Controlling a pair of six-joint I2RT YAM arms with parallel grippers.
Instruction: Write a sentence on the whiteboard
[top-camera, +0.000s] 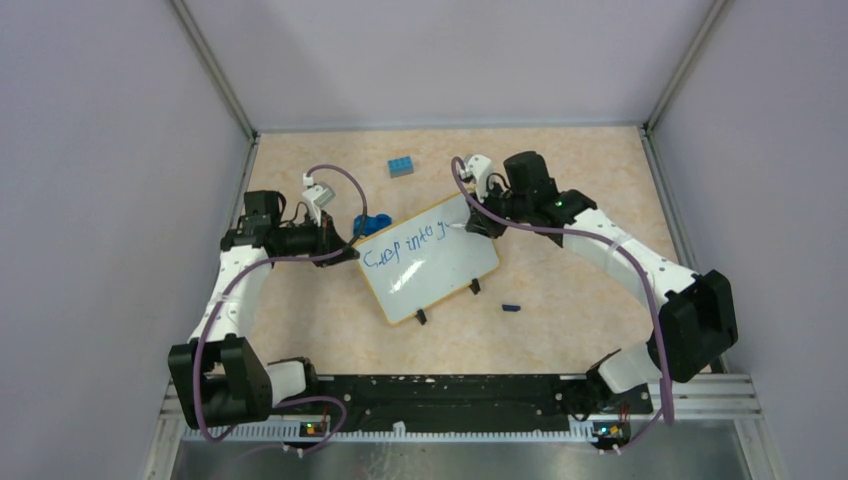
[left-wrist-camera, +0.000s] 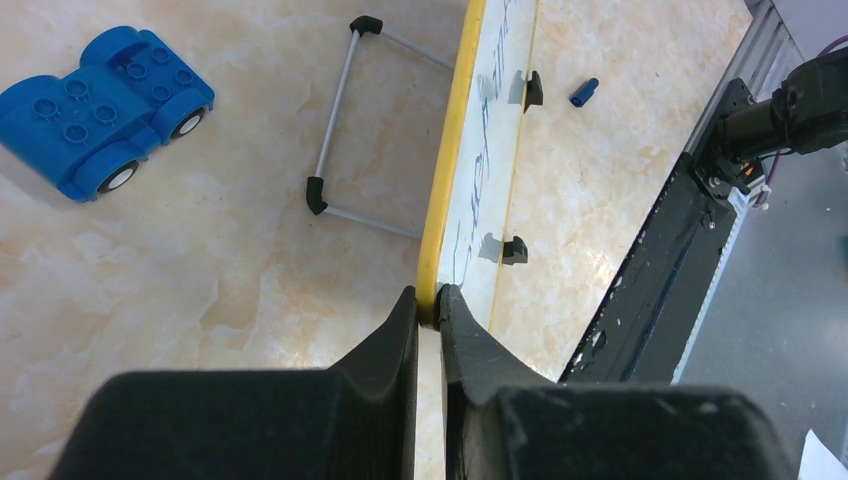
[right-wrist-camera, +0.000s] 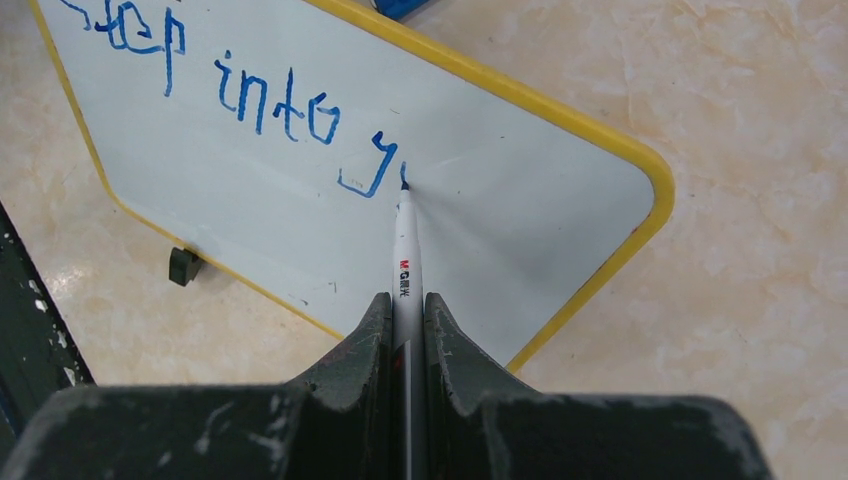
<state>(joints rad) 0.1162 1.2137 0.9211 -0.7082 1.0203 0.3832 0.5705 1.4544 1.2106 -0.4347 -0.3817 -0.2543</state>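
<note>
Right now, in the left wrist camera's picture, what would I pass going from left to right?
Blue toy car → wire stand → whiteboard → small blue cap → black rail.

You've got a blue toy car (left-wrist-camera: 100, 105) on the desk (top-camera: 580, 300), a blue brick (top-camera: 401, 166) near it farther back, and a small blue cap (top-camera: 511, 307) nearer the front.

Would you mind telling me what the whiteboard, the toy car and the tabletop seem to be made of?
Whiteboard: smooth, glossy white coated panel with a soft sheen; its yellow rim looks plastic. Toy car: blue moulded plastic, studs on top. Tabletop: beige marble pattern, smooth, probably laminate or print rather than stone.
</note>
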